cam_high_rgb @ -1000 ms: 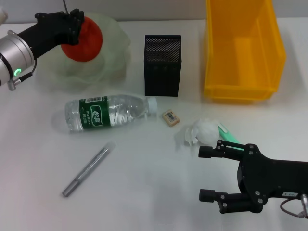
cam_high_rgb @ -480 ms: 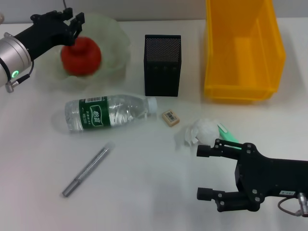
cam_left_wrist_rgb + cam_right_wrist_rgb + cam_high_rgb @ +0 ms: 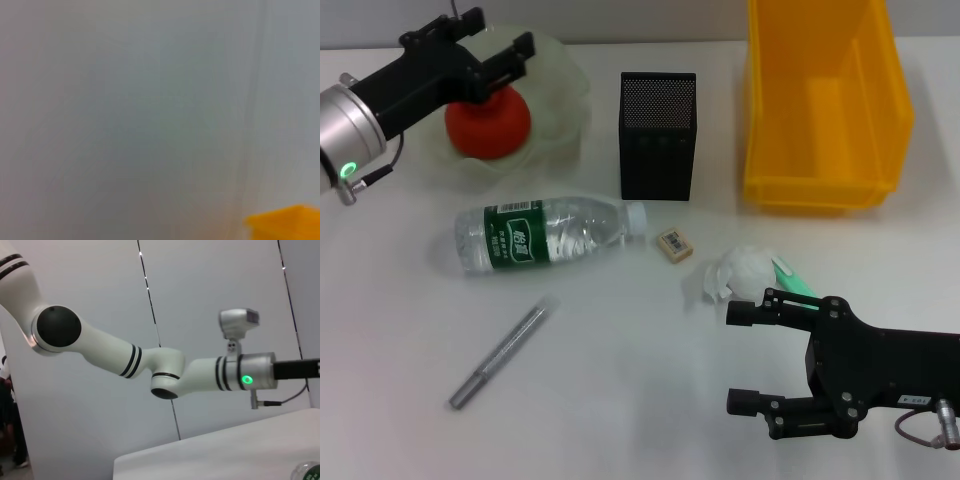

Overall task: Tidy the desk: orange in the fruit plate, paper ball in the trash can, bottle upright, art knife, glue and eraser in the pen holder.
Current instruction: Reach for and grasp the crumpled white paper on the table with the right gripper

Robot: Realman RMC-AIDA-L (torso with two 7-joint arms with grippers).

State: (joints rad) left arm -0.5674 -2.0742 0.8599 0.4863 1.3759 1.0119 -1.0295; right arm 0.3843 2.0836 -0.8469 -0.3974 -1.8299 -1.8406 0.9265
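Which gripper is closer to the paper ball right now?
Right. The right gripper sits open just in front of the paper ball; the left gripper is far across the desk, open above the orange.

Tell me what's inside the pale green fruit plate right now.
The round orange sits in the pale green fruit plate. The open left gripper hovers over it and hides its top edge; nothing else shows in the plate.
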